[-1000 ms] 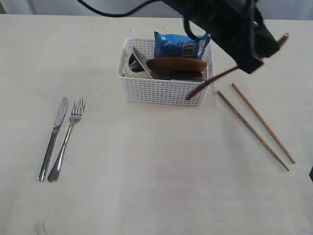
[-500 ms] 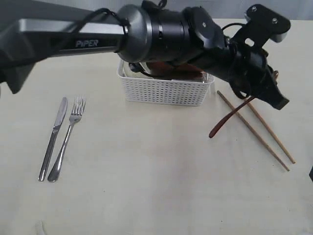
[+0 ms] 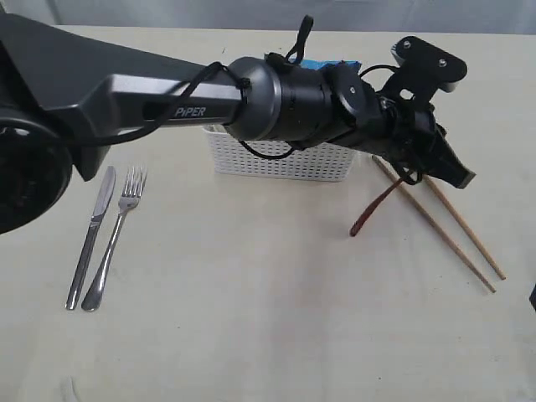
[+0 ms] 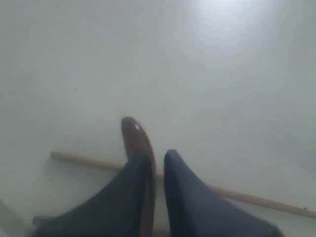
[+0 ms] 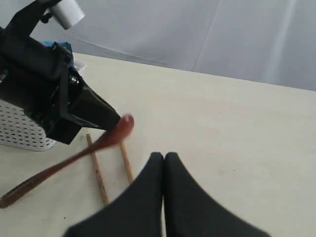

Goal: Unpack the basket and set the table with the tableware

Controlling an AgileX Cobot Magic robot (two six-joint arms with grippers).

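The reddish-brown wooden spoon [image 3: 381,199] hangs tilted across the two wooden chopsticks [image 3: 444,237], its lower end at the table [image 3: 251,318]. My left gripper [image 3: 461,176] reaches across to it. In the left wrist view the spoon [image 4: 136,140] lies against one finger, with a gap to the other finger [image 4: 182,187]; the jaws stand slightly open. My right gripper [image 5: 164,155] hovers shut and empty well above the table. The white basket [image 3: 276,159] sits behind the left arm, its contents mostly hidden. Knife [image 3: 94,226] and fork [image 3: 117,222] lie at the left.
A blue snack bag [image 3: 331,64] peeks out above the basket behind the arm. The left arm spans the scene from the left edge to the chopsticks, over the basket.
The left arm carried the spoon out of the basket, rightward and down across the chopsticks. Its jaws have parted slightly. The right gripper stays shut.
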